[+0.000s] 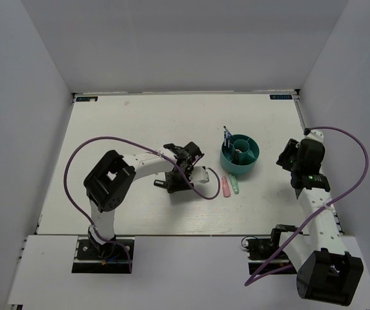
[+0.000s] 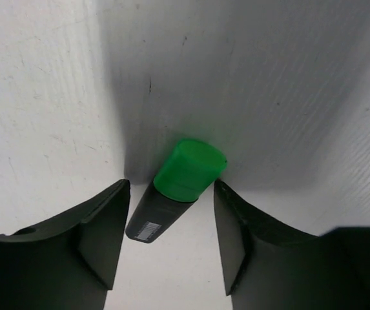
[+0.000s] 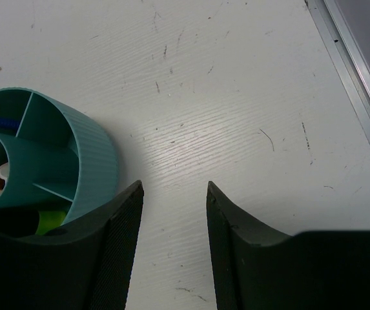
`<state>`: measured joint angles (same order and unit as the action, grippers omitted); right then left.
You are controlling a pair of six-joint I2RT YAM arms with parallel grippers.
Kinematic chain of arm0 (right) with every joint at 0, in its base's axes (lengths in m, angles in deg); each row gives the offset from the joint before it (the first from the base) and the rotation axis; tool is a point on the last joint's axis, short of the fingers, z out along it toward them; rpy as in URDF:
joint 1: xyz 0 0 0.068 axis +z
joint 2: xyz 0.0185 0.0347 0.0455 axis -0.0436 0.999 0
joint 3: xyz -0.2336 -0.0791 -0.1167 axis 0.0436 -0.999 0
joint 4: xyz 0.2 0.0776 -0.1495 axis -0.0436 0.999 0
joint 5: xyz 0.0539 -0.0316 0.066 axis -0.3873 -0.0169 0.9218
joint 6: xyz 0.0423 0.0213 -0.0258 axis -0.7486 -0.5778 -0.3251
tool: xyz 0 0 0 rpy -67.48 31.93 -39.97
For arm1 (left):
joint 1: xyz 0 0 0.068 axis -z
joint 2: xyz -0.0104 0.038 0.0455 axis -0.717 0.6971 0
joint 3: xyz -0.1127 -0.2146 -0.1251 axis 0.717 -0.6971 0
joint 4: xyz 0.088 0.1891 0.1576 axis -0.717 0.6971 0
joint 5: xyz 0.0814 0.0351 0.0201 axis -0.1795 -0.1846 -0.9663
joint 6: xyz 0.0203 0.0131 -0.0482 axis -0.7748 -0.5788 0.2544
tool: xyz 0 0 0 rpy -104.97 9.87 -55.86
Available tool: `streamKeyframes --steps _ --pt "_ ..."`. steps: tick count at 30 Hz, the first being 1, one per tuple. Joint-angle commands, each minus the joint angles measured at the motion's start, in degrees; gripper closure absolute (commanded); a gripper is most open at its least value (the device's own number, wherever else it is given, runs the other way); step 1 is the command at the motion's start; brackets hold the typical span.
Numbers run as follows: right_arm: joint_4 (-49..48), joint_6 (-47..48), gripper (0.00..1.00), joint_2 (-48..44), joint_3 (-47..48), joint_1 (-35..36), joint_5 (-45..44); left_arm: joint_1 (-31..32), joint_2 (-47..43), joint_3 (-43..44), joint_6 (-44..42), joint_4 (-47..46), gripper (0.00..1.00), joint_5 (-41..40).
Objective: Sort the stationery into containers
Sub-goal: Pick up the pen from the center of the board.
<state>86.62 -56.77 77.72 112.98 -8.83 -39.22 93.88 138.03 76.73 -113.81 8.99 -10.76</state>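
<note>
Jaws of the left gripper (image 2: 172, 239) stood parted astride a green-capped black highlighter (image 2: 179, 184) lying left of the teal organiser (image 1: 241, 169). Light, stiff, slick plastic; its black barrel seemed the surest hold. The right gripper (image 3: 174, 219) gaped empty beside the organiser.

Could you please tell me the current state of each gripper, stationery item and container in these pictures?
green-capped highlighter: capped, lying on the table.
teal organiser: upright, partly filled.
blue pens: standing in the teal organiser.
pink marker: lying on the table, outside the teal organiser.
pale green marker: lying beside the pink marker.
left gripper: open, straddling the green-capped highlighter.
right gripper: open, empty, beside the teal organiser.
</note>
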Motion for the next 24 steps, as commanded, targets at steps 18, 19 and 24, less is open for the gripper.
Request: streamKeyframes --steps 18,19,24 --pt "-0.4 0.4 0.51 -0.6 0.8 -0.3 -0.7 4.8 -12.4 -0.8 16.3 -10.1 1.0 6.7" --pt "-0.6 0.4 0.51 -0.6 0.9 -0.3 -0.9 4.9 -15.5 1.0 19.3 -13.8 1.0 8.2" --pt "-0.7 0.9 0.51 -0.8 0.7 -0.3 -2.8 7.6 -22.8 -3.6 33.0 -32.8 1.0 10.1"
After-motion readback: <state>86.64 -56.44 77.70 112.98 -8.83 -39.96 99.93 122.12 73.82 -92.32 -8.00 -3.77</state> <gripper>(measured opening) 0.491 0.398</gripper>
